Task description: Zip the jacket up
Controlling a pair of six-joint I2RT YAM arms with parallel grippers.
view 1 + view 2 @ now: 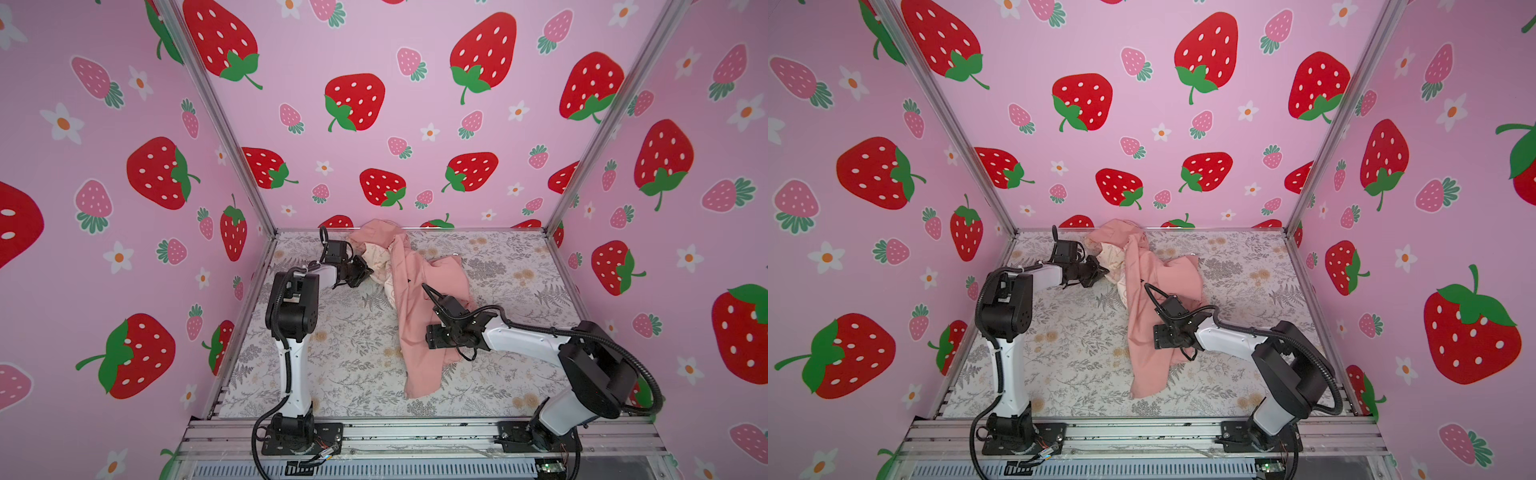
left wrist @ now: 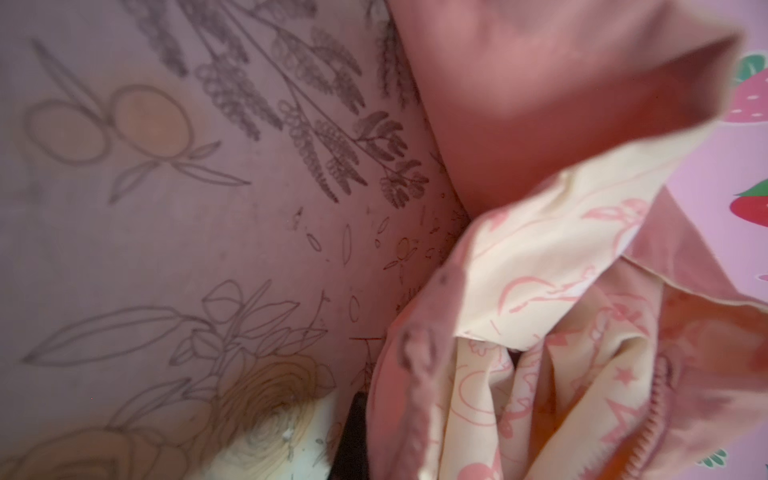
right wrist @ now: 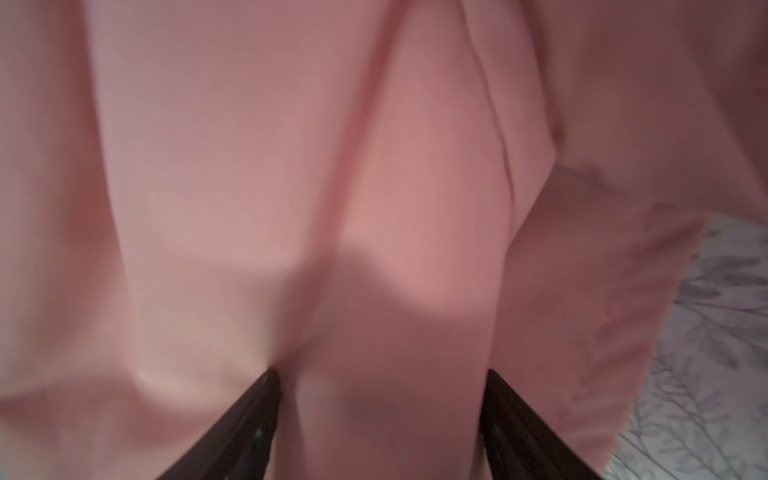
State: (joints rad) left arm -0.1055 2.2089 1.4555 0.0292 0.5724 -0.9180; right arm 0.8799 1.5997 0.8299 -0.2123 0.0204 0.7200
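The salmon-pink jacket (image 1: 419,291) (image 1: 1150,286) lies crumpled from the back wall toward the front of the table, with its cream doodle lining (image 1: 376,259) turned out at the far left. My left gripper (image 1: 366,271) (image 1: 1103,272) is at that lining edge, shut on the jacket. In the left wrist view bunched cloth (image 2: 540,257) hides the jaws except one black finger (image 2: 351,436), and zip teeth (image 2: 648,415) run along an edge. My right gripper (image 1: 434,337) (image 3: 382,382) presses down mid-jacket, fingers apart around a pink fold (image 3: 374,187). The zip pull is hidden.
A floral-printed cover (image 1: 332,357) spreads over the table. Strawberry-print walls (image 1: 415,124) close in the back and both sides, the back wall right behind the jacket's far end. Aluminium rails (image 1: 415,434) with both arm bases run along the front.
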